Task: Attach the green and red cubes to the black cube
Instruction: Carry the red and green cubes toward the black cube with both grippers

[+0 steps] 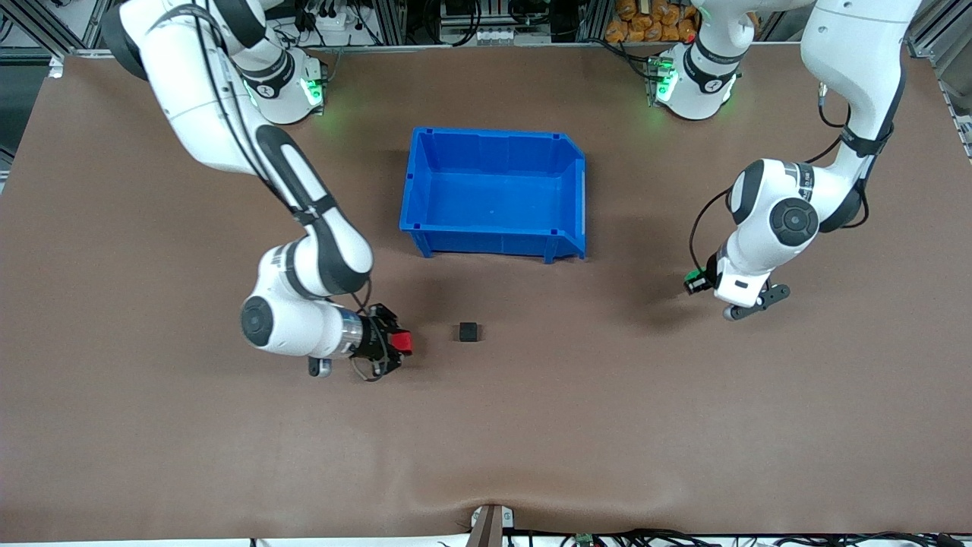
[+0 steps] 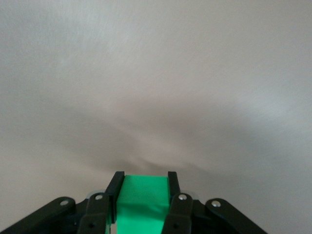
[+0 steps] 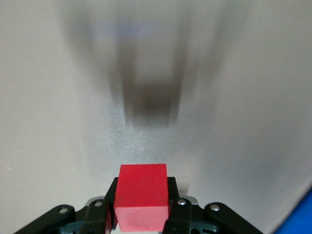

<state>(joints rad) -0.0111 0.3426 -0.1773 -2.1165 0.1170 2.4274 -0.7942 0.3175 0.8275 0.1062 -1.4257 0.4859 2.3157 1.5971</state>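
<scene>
A small black cube (image 1: 468, 331) sits on the brown table, nearer to the front camera than the blue bin. My right gripper (image 1: 400, 343) is shut on a red cube (image 1: 404, 343) low over the table, beside the black cube toward the right arm's end. In the right wrist view the red cube (image 3: 142, 195) sits between the fingers and its shadow shows blurred ahead, apart from it. My left gripper (image 1: 692, 284) is shut on a green cube (image 1: 692, 276) over the table toward the left arm's end. The green cube (image 2: 143, 197) fills the jaws in the left wrist view.
An empty blue bin (image 1: 493, 194) stands in the table's middle, farther from the front camera than the black cube. Its corner shows in the right wrist view (image 3: 298, 219). Brown table surface lies around the black cube.
</scene>
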